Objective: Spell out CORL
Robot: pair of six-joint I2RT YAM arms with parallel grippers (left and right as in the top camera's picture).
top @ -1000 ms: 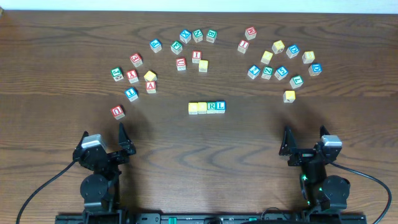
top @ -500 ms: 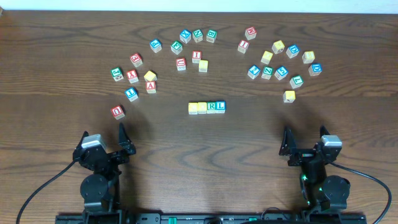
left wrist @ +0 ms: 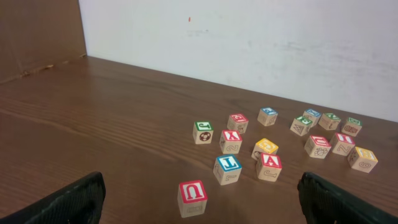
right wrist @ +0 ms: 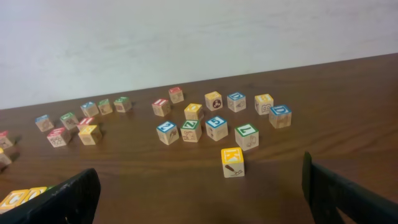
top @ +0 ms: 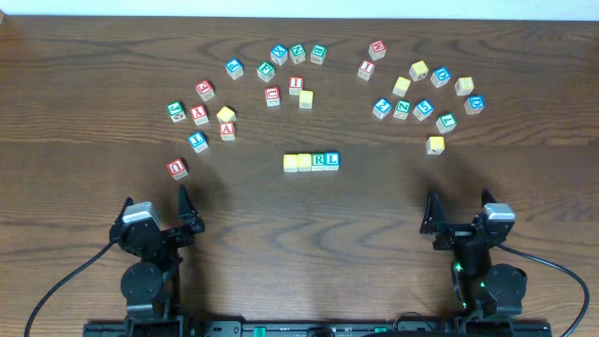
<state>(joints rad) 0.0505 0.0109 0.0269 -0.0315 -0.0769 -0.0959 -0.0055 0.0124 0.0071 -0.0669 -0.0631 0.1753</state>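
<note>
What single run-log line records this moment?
cube row: four abreast, ending R, L | left pincer: open, empty | right pincer: open, empty

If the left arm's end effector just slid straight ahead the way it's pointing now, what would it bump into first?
Most likely the white wall at the back, which stands ahead of the open left end effector in its wrist view. The cubes lie nearer but below its path, though depth is hard to judge.

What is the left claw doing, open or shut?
Open: the left gripper shows its two fingers wide apart, nothing held between them.
</note>
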